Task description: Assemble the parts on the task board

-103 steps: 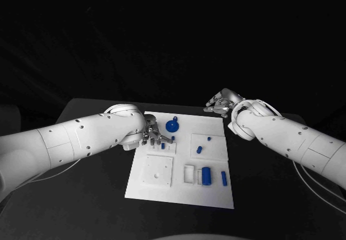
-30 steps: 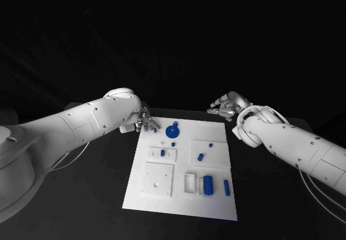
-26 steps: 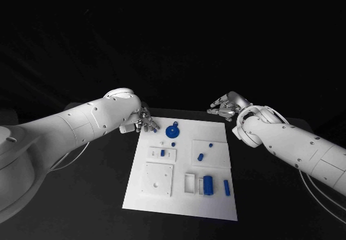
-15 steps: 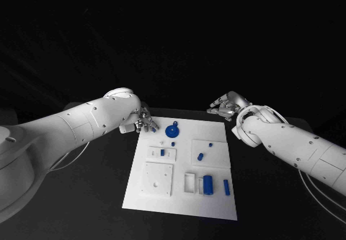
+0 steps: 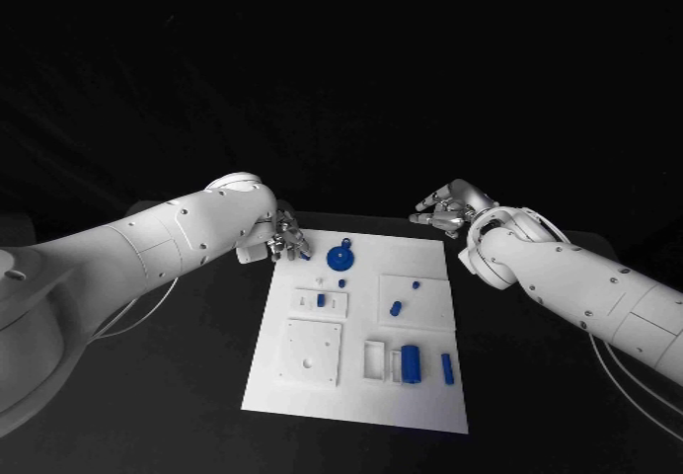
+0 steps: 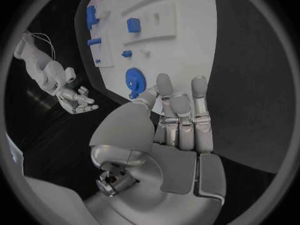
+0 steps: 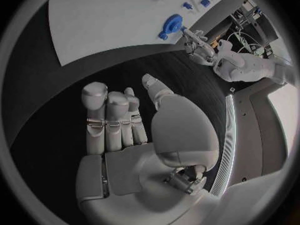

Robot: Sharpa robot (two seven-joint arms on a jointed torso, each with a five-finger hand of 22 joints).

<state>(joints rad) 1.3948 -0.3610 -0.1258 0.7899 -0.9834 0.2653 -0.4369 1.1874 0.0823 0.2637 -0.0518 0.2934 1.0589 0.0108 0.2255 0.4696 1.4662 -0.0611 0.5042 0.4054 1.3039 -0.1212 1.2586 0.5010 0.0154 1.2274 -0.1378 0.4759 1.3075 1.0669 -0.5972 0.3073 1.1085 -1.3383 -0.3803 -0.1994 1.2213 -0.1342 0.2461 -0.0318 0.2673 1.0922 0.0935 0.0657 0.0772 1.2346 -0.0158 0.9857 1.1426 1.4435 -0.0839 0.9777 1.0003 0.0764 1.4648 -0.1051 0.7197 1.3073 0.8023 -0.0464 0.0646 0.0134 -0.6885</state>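
We see the left hand (image 5: 283,240) down at the task board's (image 5: 427,395) far left corner, fingers fairly straight and slightly apart, just closed on something, most likely the small blue peg at its fingertips; we'd say it's there to pick that peg up. The right hand (image 5: 445,212) hangs beyond the far right corner, palm open, holding nothing, likely kept clear. Other blue parts (image 5: 409,364) sit near the board's near edge. Against 3.4 s ago, the left hand has moved down and across to the board's far left corner; whether it carried anything away is hard to tell.
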